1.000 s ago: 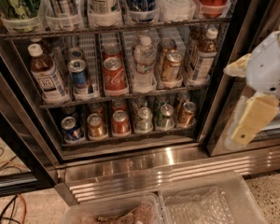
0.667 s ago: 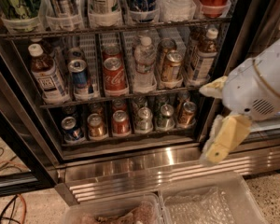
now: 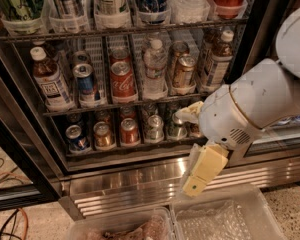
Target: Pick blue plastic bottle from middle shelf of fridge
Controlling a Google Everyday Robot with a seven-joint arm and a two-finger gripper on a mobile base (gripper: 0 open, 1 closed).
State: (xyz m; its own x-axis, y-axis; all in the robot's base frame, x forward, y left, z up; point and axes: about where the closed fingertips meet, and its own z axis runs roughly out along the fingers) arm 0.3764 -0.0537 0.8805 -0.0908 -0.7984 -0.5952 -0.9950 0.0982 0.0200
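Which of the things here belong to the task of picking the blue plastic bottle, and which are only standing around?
For the job:
- blue plastic bottle, on the middle shelf
- fridge
- gripper, low before the fridge base, on the right

Only standing around:
- blue soda can
- red cola can
- water bottle
- clear bin below

Underfoot, speckled pale floor (image 3: 296, 206), showing at both lower corners. At lower left, crossed by an orange cable (image 3: 12, 184) in loose loops, with thin black cables (image 3: 0, 228) close beside. Along the bottom edge, two clear plastic bins set side by side: left bin (image 3: 115, 218) holding something pinkish-brown, right bin (image 3: 255, 194) lined with crinkled clear film. Lit in a warm, dim, yellowish tone throughout. Hand (image 3: 195, 184) hanging low, right of centre, just above the right bin's far rim.
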